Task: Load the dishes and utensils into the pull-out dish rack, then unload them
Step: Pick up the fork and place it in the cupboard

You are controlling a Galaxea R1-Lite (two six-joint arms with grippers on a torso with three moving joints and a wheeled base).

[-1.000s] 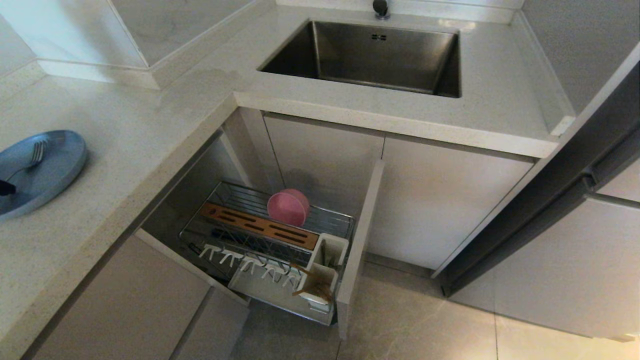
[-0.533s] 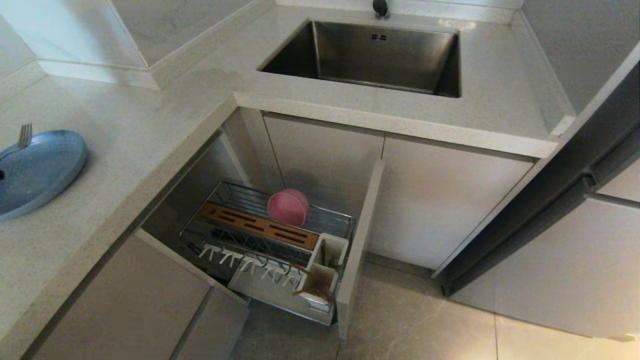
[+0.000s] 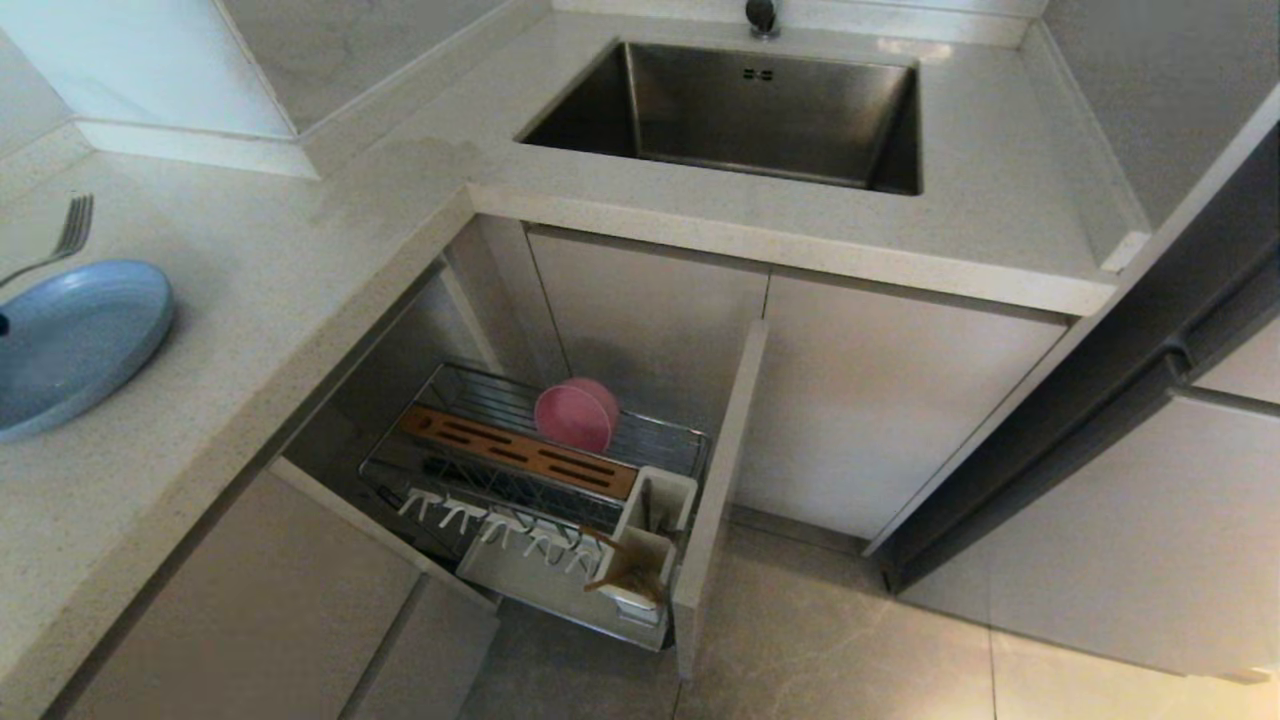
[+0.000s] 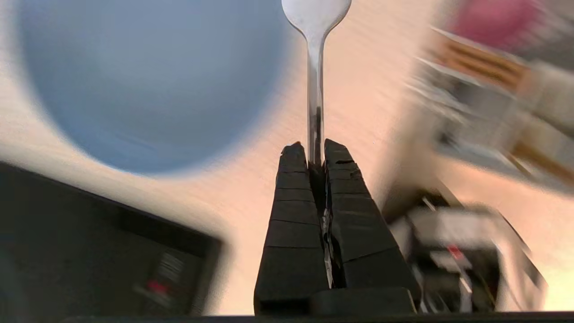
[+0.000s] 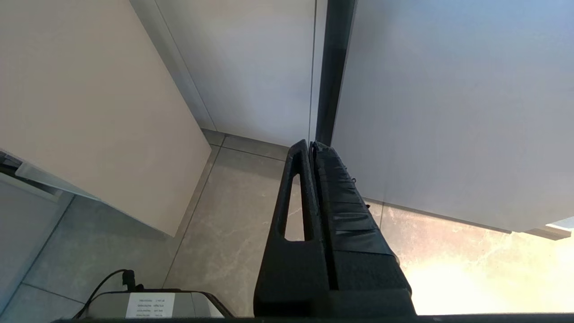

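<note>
My left gripper (image 4: 315, 150) is shut on the handle of a silver fork (image 4: 315, 89), held in the air beside the plate; its tines (image 3: 75, 215) show at the left edge of the head view. The pale-blue plate (image 3: 75, 340) lies bare on the counter (image 3: 300, 260), blurred in the left wrist view (image 4: 148, 85). The pull-out dish rack (image 3: 660, 432) stands open below, with the pink bowl (image 3: 575, 415) on edge at its back. Wooden chopsticks (image 3: 620, 582) lean in the front white cup. My right gripper (image 5: 310, 144) hangs shut and empty over the floor.
A steel sink (image 3: 740, 110) is set in the counter behind the rack. The rack's beige front panel (image 3: 720, 480) juts out over the tiled floor. The dark side of a closed grey fridge slants at the right. Closed cabinet fronts (image 3: 250, 600) flank the opening.
The fork has been lifted off the blue plate and carried up and away from it in my left gripper. The plate, bowl and rack have stayed put.
</note>
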